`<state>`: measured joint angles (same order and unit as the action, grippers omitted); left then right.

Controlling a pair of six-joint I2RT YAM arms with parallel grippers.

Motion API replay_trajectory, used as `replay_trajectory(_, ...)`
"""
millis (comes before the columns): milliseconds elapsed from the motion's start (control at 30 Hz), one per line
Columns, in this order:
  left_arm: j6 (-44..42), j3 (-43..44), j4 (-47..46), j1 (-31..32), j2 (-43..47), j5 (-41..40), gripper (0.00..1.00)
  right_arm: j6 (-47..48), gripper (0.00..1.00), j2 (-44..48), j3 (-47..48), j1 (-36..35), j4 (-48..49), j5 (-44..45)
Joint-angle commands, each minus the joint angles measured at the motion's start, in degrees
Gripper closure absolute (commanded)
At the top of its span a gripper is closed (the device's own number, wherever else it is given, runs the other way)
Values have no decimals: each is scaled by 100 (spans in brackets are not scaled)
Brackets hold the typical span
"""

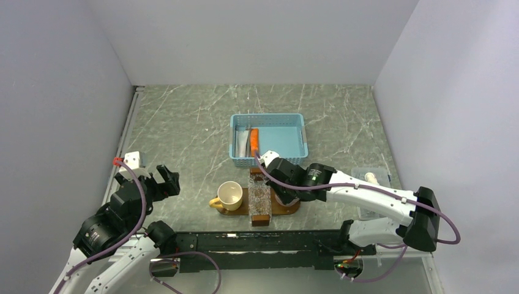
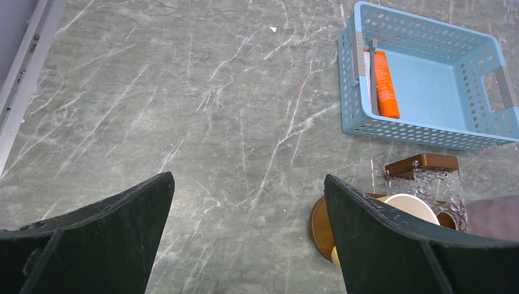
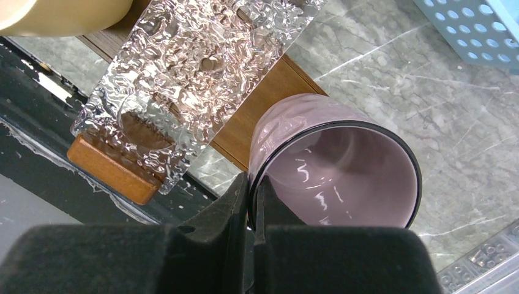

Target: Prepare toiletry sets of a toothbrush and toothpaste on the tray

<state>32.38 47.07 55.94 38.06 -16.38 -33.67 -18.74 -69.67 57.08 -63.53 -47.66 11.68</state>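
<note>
The dark-brown tray [image 1: 284, 211] lies near the table's front edge; it also shows in the right wrist view [image 3: 272, 101]. The pale-blue toothbrush [image 2: 371, 70] and an orange toothpaste tube [image 2: 385, 86] lie side by side at the left end of the light-blue basket [image 2: 428, 136]. My right gripper [image 3: 252, 184] is shut on the rim of a mauve cup [image 3: 343, 165], tilted at the tray's right end. My left gripper [image 2: 248, 177] is open and empty, above bare table left of the tray.
A cream cup [image 1: 231, 195] stands on the tray's left end. A clear textured piece with a wooden block [image 1: 260, 201] at each end sits across its middle. A small clear plastic box [image 1: 371, 177] sits at the right. A black rail runs along the near edge.
</note>
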Motion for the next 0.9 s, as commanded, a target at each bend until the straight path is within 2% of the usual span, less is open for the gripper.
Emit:
replay_trajectory(0,-31,32,-179,-22,-73,53,1,-59,100,-50,-18,-43,366,110)
replay_trajectory(867,-64,37,-207,-19,-87,97,1,-140,100,-444,-132,-198,435,113)
